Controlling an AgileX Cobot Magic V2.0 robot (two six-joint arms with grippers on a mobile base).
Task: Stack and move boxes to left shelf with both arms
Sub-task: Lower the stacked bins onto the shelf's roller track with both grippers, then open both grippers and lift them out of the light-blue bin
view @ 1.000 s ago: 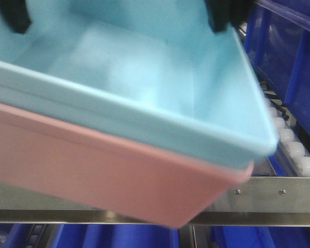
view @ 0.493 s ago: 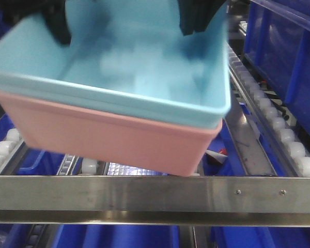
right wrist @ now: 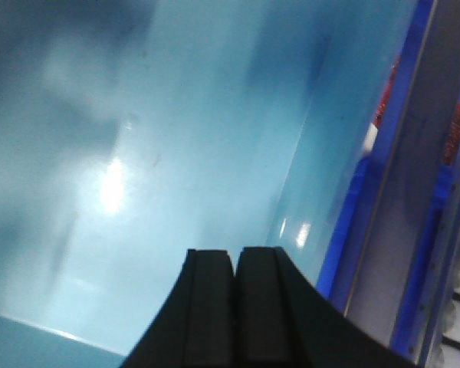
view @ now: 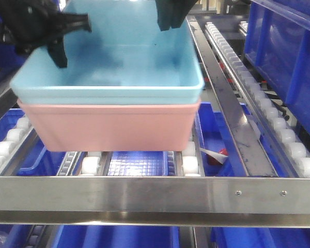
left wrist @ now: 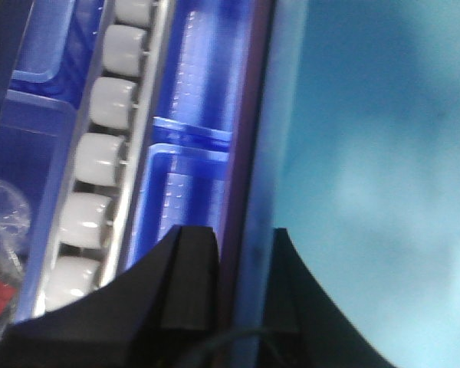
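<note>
The light sky blue box (view: 119, 57) sits nested inside the salmon pink box (view: 113, 126), tipped toward the exterior camera, its far side raised over the roller tracks of the left shelf (view: 155, 194); whether it touches them I cannot tell. My left gripper (view: 59, 54) is at the stack's left rim. In the left wrist view its gripper (left wrist: 234, 261) is shut on the boxes' wall (left wrist: 249, 153), one finger outside and one inside. My right gripper (view: 170, 18) is at the far right rim. In the right wrist view that gripper (right wrist: 234, 257) is shut over the blue box's inside (right wrist: 138, 153), with nothing showing between its fingers.
White rollers (view: 294, 150) run back along the right track beside a steel rail (view: 232, 108). Dark blue storage bins (view: 284, 51) stand at the right, and more lie under the shelf (view: 137, 163). A small red and white item (view: 217, 154) lies in a lower bin.
The nested boxes have moved left and farther in over the shelf, and their near rim has levelled out from a tilt. Both grippers travelled with them.
</note>
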